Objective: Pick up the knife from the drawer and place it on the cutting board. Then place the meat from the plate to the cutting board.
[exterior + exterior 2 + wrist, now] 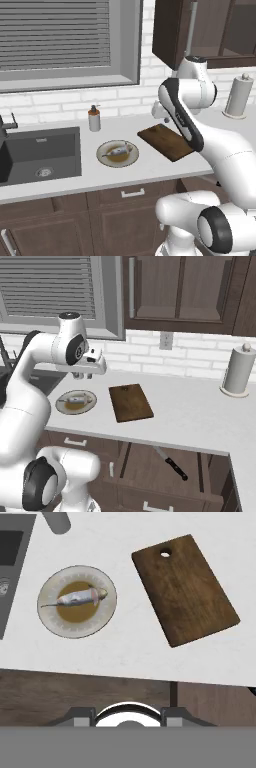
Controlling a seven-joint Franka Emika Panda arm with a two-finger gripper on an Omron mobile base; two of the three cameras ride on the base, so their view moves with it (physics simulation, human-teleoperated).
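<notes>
The cutting board [185, 589] lies bare on the tabletop [200, 411], turned at a slant with its hanging hole toward the wall, and serves as the landmark here. Nothing lies on it yet, so both steps of the task look still to do.

The knife [171, 462] rests in the open drawer [165, 468], below the board and past the tabletop's front edge, its blade pointing up toward the board and its black handle lower, toward the drawer front. It lies flat and alone, so the handle looks free to pinch from above.

The plate [77, 601] sits just left of the board, apart from it, with a strip of bare tabletop between. The meat [80, 597] lies across the plate's brown centre.

The gripper [79, 375] hangs high over the plate side of the board, looking straight down; I cannot tell whether its jaws are spread or pressed together, and nothing seems pinched.

A soap bottle [94, 119] stands behind the plate, the sink [42, 152] further left of it, and a paper towel roll [237, 371] well to the board's right. My judgement: reaching the knife means coming forward over the front edge and down into the drawer, with the overhanging tabletop the 1 thing to avoid.
</notes>
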